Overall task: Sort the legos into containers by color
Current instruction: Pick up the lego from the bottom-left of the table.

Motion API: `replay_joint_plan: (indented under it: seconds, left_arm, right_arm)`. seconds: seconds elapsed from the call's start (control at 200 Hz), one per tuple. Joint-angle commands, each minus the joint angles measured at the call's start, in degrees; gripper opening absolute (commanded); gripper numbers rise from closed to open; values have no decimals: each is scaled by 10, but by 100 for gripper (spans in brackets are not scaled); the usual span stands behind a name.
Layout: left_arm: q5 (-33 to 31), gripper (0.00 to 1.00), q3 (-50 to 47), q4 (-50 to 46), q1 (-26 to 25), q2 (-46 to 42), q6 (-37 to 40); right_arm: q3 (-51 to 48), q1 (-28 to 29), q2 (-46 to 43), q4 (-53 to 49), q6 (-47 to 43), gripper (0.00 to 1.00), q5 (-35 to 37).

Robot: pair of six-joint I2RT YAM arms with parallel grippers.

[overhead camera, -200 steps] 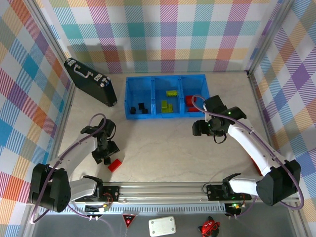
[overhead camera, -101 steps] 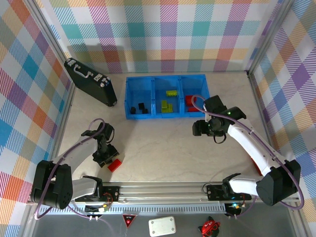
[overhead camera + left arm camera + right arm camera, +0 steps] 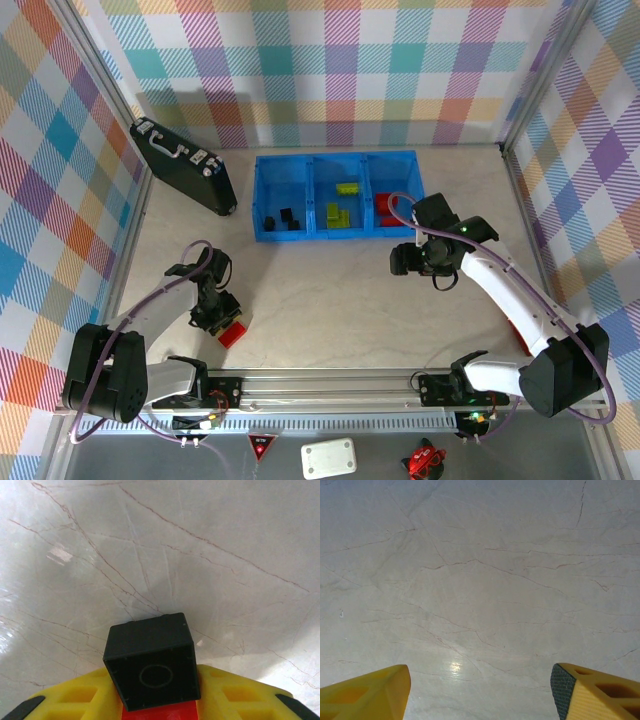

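My left gripper (image 3: 213,316) is low over the table at the near left, closing on a black lego (image 3: 151,666) that sits between its yellow fingers (image 3: 235,692). A red lego (image 3: 232,334) lies right beside it and shows just under the black one (image 3: 157,713). The blue containers (image 3: 262,178) hold black legos (image 3: 287,215) on the left, green legos (image 3: 347,187) in the middle and red legos (image 3: 386,205) on the right. My right gripper (image 3: 401,261) hangs open over bare table (image 3: 480,690), in front of the right compartment.
A black case with silver latches (image 3: 183,165) leans at the back left, near the tray's left end. Plaid walls close in the table on three sides. A rail with the arm bases (image 3: 330,385) runs along the near edge.
The left gripper shifted slightly toward the red lego and its jaws are closing onto the black lego. The right arm has not moved.
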Motion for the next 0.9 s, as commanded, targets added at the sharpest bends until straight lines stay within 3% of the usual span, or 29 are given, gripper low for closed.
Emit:
replay_joint_plan:
  seconds: [0.0, 0.485, 0.895]
  left_arm:
    - [6, 37, 5, -8, 7, -6, 10]
    - [11, 32, 94, -33, -5, 0, 30]
    - [-21, 32, 270, -37, -79, 124, 47]
  right_arm:
    - [2, 7, -11, -9, 10, 75, 4]
    - [16, 9, -12, -21, 6, 75, 17]
    - [19, 8, -24, -34, 3, 76, 31]
